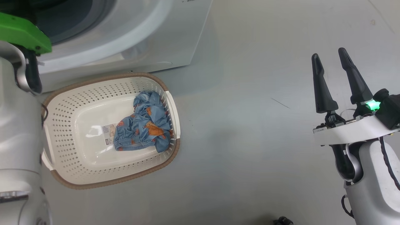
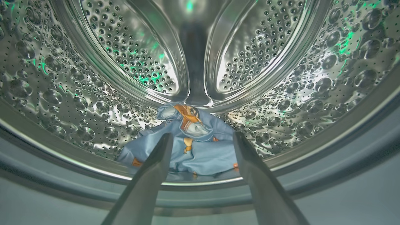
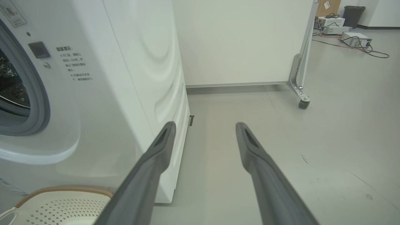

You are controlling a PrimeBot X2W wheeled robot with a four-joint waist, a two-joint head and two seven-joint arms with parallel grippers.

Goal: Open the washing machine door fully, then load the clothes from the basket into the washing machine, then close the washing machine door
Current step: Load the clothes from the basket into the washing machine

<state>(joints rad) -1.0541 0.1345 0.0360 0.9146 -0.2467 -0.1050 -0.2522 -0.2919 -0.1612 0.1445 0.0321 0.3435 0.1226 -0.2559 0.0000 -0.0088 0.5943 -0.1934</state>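
Note:
The white washing machine (image 1: 131, 47) stands at the top left of the head view with its mouth uncovered; its door is out of view. In front of it the cream basket (image 1: 62, 131) holds one crumpled light-blue garment (image 1: 143, 128) on its right side. In the left wrist view my left gripper (image 2: 202, 137) is open inside the machine's mouth, and a second light-blue garment (image 2: 190, 147) lies loose on the steel drum (image 2: 93, 109) floor just beyond the fingertips. My right gripper (image 1: 328, 57) hangs open over bare floor, far right of the basket.
My left arm's pale forearm (image 1: 18, 140) overlaps the basket's left side. In the right wrist view a white wheeled partition (image 3: 243, 43) stands behind the machine, and boxes with cables (image 3: 353, 37) lie on the floor at the far right.

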